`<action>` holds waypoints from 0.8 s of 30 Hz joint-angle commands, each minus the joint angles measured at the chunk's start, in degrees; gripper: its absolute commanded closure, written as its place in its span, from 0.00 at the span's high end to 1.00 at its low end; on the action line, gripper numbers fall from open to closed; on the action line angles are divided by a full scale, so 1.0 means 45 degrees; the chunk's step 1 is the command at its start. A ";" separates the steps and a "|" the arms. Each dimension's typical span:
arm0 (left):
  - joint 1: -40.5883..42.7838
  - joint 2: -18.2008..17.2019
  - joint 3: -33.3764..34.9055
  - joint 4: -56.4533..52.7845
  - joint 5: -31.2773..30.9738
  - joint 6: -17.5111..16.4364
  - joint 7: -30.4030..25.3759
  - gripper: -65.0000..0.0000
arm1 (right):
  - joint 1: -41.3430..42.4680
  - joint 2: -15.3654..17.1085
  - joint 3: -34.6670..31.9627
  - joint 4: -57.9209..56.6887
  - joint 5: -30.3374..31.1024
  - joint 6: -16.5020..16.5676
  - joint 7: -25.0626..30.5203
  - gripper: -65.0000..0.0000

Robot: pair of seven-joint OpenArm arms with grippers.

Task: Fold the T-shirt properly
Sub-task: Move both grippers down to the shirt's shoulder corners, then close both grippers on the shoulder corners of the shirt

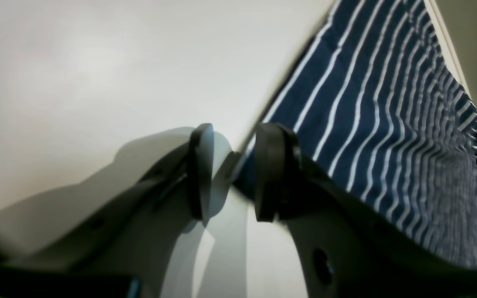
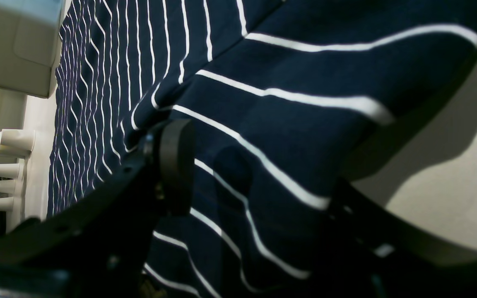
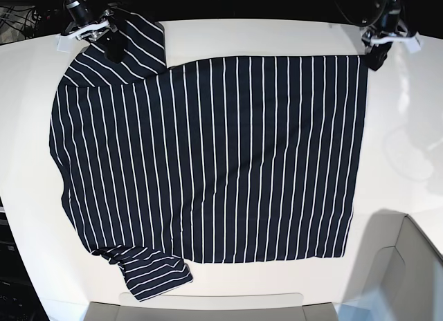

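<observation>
Straddling the T-shirt's (image 3: 208, 155) far corners on the table (image 3: 277, 34), your left gripper (image 1: 232, 171) gapes at the hem; right gripper (image 2: 255, 174) spans the sleeve unpinched. Close both together before lifting.

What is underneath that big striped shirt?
The T-shirt lies flat on a white table, which shows bare all around it. Whatever sits beneath the fabric is covered and cannot be seen.

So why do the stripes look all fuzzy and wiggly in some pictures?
Left wrist view: the T-shirt smears toward the far edge, and the left hand is soft, too near the lens. Right wrist view: stripes bend across raised cloth. Base view: sharp, evenly lit.
</observation>
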 commanded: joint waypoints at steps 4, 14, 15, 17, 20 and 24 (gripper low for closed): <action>-0.0197 0.0120 0.0225 0.0004 0.0251 0.0239 0.1066 0.28 | -0.0095 0.0144 -0.0052 0.0323 -0.0038 -0.0398 -0.0357 0.41; -0.0216 0.0589 0.0713 0.0023 0.2029 0.0258 0.1241 0.28 | -0.0115 0.0125 -0.0345 0.0948 -0.0038 -0.0398 -0.0357 0.41; -0.0216 0.0569 0.0713 0.0023 0.2068 0.0258 0.1241 0.28 | -0.0115 0.0125 -0.0345 0.0948 -0.0038 -0.0398 -0.0357 0.41; -0.0216 0.0530 0.0772 0.0082 0.2087 0.0258 0.1241 0.28 | -0.0115 0.0125 -0.0345 0.0948 -0.0038 -0.0398 -0.0357 0.41; -0.0431 0.0511 0.0792 0.0082 0.2087 0.0493 0.1241 0.28 | -0.0115 0.0125 -0.0345 0.0948 -0.0038 -0.0398 -0.0357 0.41; -0.1017 0.0472 0.0772 -0.0016 0.2615 0.1235 0.1964 0.25 | -0.0115 0.0125 -0.0345 0.0948 -0.0038 -0.0398 -0.0357 0.41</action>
